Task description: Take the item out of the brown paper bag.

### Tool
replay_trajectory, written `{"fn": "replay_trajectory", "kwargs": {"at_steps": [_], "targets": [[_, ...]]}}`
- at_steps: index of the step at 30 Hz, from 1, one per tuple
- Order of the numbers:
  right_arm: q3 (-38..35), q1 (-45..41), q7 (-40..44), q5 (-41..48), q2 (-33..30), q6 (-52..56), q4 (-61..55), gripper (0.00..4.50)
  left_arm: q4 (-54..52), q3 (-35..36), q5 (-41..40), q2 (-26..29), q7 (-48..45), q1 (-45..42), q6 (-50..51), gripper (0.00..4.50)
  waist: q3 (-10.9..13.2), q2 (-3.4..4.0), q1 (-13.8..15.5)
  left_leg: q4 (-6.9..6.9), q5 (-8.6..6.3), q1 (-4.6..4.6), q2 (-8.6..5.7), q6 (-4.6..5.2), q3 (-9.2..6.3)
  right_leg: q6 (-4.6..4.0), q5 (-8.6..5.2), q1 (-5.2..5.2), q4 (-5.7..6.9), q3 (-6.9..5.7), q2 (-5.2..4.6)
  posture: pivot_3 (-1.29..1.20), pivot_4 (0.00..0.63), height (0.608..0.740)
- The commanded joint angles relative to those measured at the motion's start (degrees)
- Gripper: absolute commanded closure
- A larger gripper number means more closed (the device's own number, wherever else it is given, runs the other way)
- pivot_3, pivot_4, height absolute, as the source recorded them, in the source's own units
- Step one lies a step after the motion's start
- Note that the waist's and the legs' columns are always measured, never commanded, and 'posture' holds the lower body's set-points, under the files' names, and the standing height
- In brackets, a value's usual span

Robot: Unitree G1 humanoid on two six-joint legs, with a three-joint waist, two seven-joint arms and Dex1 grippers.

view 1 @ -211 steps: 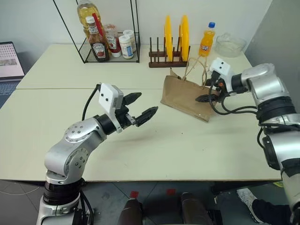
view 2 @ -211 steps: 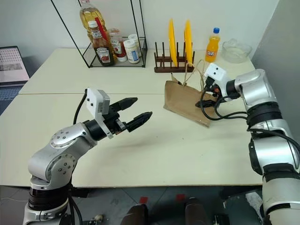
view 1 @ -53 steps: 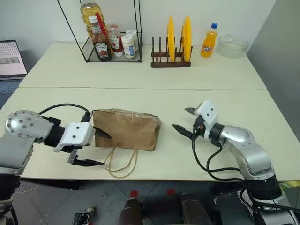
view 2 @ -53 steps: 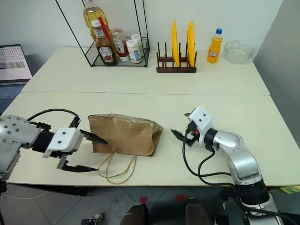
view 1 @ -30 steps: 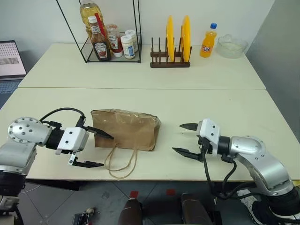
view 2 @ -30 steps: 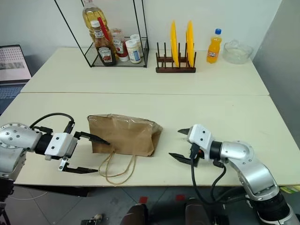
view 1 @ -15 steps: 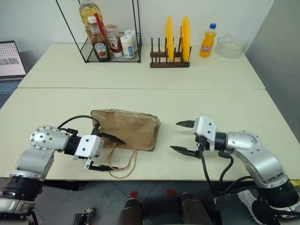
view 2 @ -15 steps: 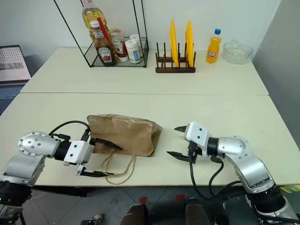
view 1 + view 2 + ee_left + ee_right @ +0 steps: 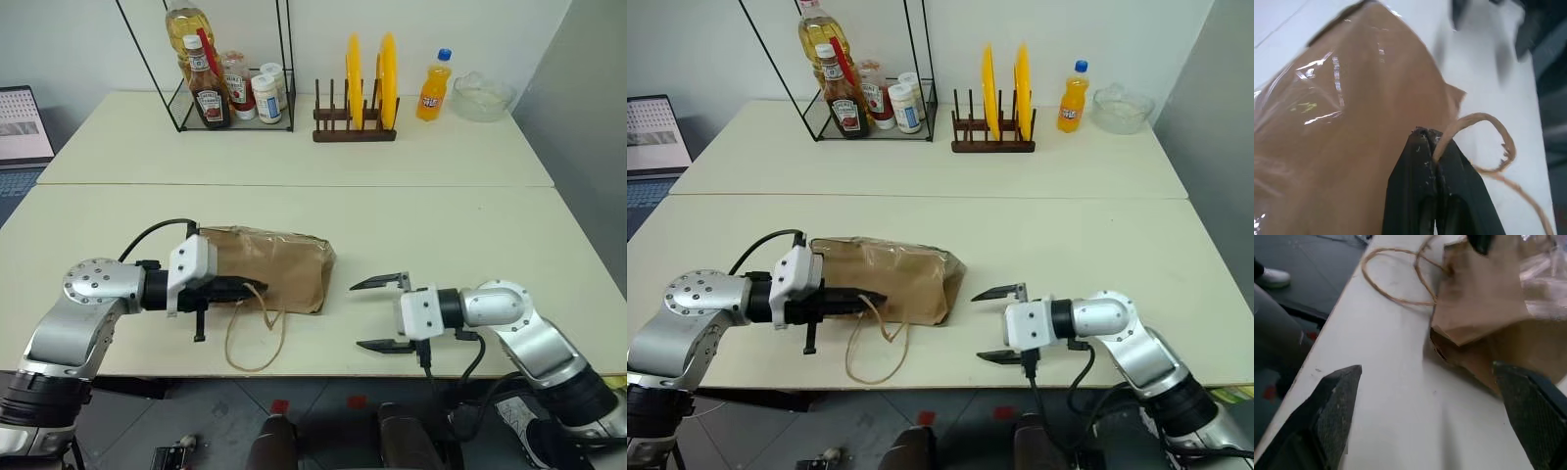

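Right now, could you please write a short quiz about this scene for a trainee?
1. True or false: the left end effector is shut on a handle of the brown paper bag.
2. The right end effector is: A) open, beside the bag; B) shut on the bag; C) inside the bag.
3. How many yellow plates stand in the plate rack?

Key: 1 true; 2 A; 3 two.

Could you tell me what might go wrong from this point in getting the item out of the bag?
The left gripper is shut on a thin cord handle, not the paper, so pulling may tear the handle or drag the whole brown paper bag toward the table's near edge. The right gripper stands open beside the bag, holding nothing, so the bag can slide.
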Motion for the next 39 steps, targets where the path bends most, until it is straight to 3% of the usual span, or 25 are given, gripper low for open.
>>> {"fn": "replay_trajectory", "kwargs": {"at_steps": [1, 9, 13, 25, 29, 33, 39], "targets": [[1.8, -2.1, -2.3, -4.0, 2.8, -12.5, 5.2, 0.0, -2.8, 3.2, -4.6, -1.8, 6.7, -3.2, 9.8, 4.49, 0.0, -0.01, 0.0, 0.0, 0.0, 0.0, 0.0, 0.0, 0.0, 0.0, 0.0, 0.01, 0.0, -0.01, 0.0, 0.0, 0.15, 0.74], [4.3, -8.3, -11.5, -13.4, 10.0, -36.7, 20.9, 0.0, -3.9, 7.0, -11.0, -6.7, 16.4, -7.4, 22.5, 4.49, 0.0, -0.02, -0.1, 0.03, 0.08, 0.07, 0.0, -0.15, -0.01, -0.01, 0.01, 0.04, 0.01, -0.01, 0.0, 0.0, 0.15, 0.74], [3.9, -12.6, -24.2, -27.0, 14.7, -46.4, 31.0, 0.0, -5.2, 7.3, -12.0, -6.6, 16.4, -5.8, 24.0, 4.49, 0.0, -0.03, -0.2, 0.03, 0.14, 0.08, 0.0, -0.25, -0.01, -0.02, 0.01, 0.04, 0.01, -0.01, 0.0, 0.0, 0.15, 0.74], [8.3, -18.3, -57.5, -55.5, 19.1, -52.2, 41.2, 0.0, -5.1, 8.7, -13.3, -7.7, 18.3, -5.9, 26.0, 4.49, -0.1, -0.09, -0.2, 0.01, 0.17, 0.1, 0.0, -0.31, -0.03, -0.03, 0.02, 0.04, 0.02, 0.0, 0.0, 0.0, 0.15, 0.74], [11.2, -20.4, -64.0, -59.2, 19.6, -51.6, 43.5, 0.75, -5.8, 8.7, -13.4, -8.0, 18.4, -5.2, 26.1, 4.5, -0.1, -0.09, -0.3, 0.01, 0.17, 0.11, 0.0, -0.3, -0.03, -0.04, 0.02, 0.04, 0.02, 0.01, 0.0, 0.0, 0.15, 0.74], [13.8, -22.6, -68.3, -62.0, 20.6, -49.2, 45.2, 2.17, -6.0, 8.5, -13.0, -8.3, 18.5, -5.0, 25.7, 4.5, -0.1, -0.1, -0.3, 0.01, 0.17, 0.1, 0.0, -0.3, -0.03, -0.04, 0.02, 0.04, 0.03, 0.02, 0.0, 0.0, 0.15, 0.74], [17.1, -26.5, -73.6, -64.4, 23.7, -44.7, 48.1, 2.17, -6.3, 8.7, -13.2, -8.8, 18.8, -5.0, 25.8, 4.5, -0.1, -0.11, -0.3, 0.01, 0.17, 0.11, 0.0, -0.3, -0.03, -0.04, 0.03, 0.04, 0.04, 0.02, 0.0, 0.0, 0.15, 0.74]]}}
